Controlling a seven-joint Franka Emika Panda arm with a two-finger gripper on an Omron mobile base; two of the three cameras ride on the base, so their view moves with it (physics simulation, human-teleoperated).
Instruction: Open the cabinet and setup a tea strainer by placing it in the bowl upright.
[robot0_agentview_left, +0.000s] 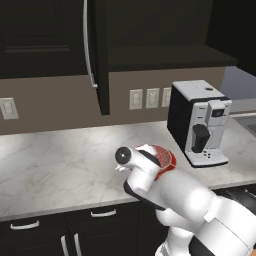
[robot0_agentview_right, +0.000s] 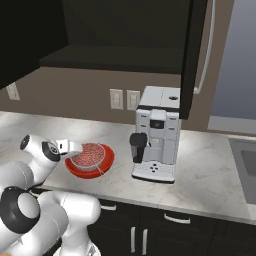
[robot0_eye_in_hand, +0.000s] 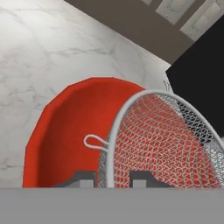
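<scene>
Hand view shows the hand (robot0_eye_in_hand: 113, 178) nearly closed, its two dark fingertips (robot0_eye_in_hand: 81, 178) pinching the rim of the tea strainer (robot0_eye_in_hand: 162, 140) at six o'clock. That mesh head tilts over the red bowl (robot0_eye_in_hand: 65, 131), which spreads toward nine o'clock on the marble bench (robot0_eye_in_hand: 43, 52). From the right base view, strainer and bowl sit just beside the coffee machine (robot0_agentview_right: 156, 135), under the open cabinet (robot0_agentview_right: 192, 55).

Glossy red bowl (robot0_eye_in_hand: 65, 135), metal wire-mesh tea strainer (robot0_eye_in_hand: 166, 140) — polished veined marble counter (robot0_agentview_left: 60, 165).
</scene>
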